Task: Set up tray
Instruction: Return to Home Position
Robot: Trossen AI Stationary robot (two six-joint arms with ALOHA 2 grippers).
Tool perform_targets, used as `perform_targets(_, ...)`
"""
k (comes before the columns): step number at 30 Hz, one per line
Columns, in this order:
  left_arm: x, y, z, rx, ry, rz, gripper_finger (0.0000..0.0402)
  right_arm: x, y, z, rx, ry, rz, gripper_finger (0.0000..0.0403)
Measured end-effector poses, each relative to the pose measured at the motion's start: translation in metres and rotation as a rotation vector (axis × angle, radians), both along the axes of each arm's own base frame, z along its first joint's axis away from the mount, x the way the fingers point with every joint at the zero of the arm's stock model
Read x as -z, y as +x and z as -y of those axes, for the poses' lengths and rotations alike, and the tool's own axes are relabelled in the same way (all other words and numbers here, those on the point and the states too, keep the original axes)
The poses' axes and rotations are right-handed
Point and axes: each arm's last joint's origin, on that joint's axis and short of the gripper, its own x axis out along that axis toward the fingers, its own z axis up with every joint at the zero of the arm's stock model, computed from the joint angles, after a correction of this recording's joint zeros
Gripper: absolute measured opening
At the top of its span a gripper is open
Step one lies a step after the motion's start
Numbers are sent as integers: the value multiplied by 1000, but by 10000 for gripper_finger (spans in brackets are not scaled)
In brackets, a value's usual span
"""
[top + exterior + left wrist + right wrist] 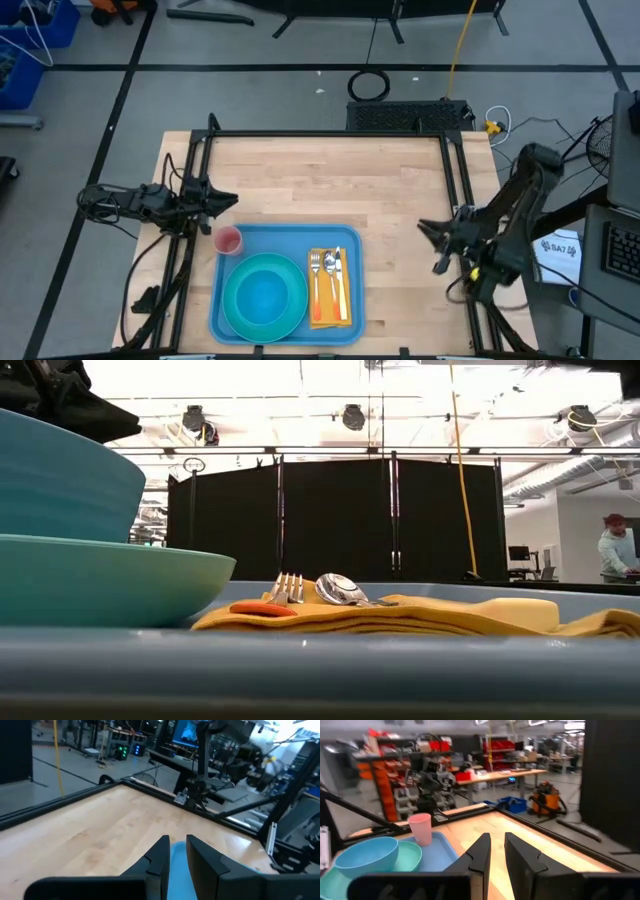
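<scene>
Lying on table [330, 180] between both arms: tray [285, 240], carrying teal plate [264, 295], pink cup [229, 241] and yellow napkin [322, 316] with cutlery on top.
Hovering just beside tray's left corner: left gripper [177, 840], fingers seemingly narrowly apart, gripping nothing.
Hanging well right of tray: right gripper [497, 837], fingers likewise slightly apart, empty.

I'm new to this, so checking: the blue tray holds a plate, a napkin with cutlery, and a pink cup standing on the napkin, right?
Not quite. The cup stands on the tray itself, in a corner beside the plate, apart from the napkin, as the high view shows. The rest is right.
</scene>
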Motion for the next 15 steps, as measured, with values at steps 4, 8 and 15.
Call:
perform_targets(4, 0, 1, 0, -14, 27, 6, 67, 29, -21, 29, -45, 47, 38, 45)
perform_targets(8, 8, 6, 1, 2, 58, 32, 67, 51, -31, 48, -58, 106, 65, 45)
perform_targets(15, 29, 15, 5, 67, 67, 30, 67, 52, -39, 56, -108, 73, 49, 45)
